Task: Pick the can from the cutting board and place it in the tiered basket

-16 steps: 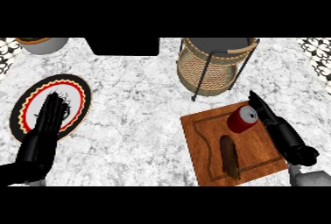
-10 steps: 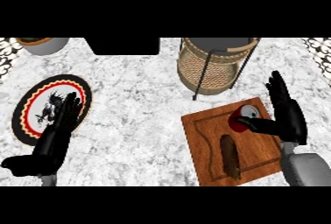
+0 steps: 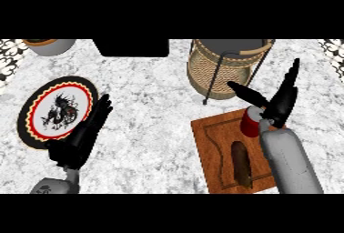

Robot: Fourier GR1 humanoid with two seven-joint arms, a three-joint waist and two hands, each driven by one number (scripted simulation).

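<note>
The right hand (image 3: 277,103), fingers spread apart, hovers directly over the red can (image 3: 250,124) standing on the cutting board (image 3: 218,154), just below the tiered basket (image 3: 225,68).

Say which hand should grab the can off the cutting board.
Right. The right hand is open directly over the can on the cutting board, with the tiered basket just beyond. The left hand rests open beside the plate, across the counter.
</note>
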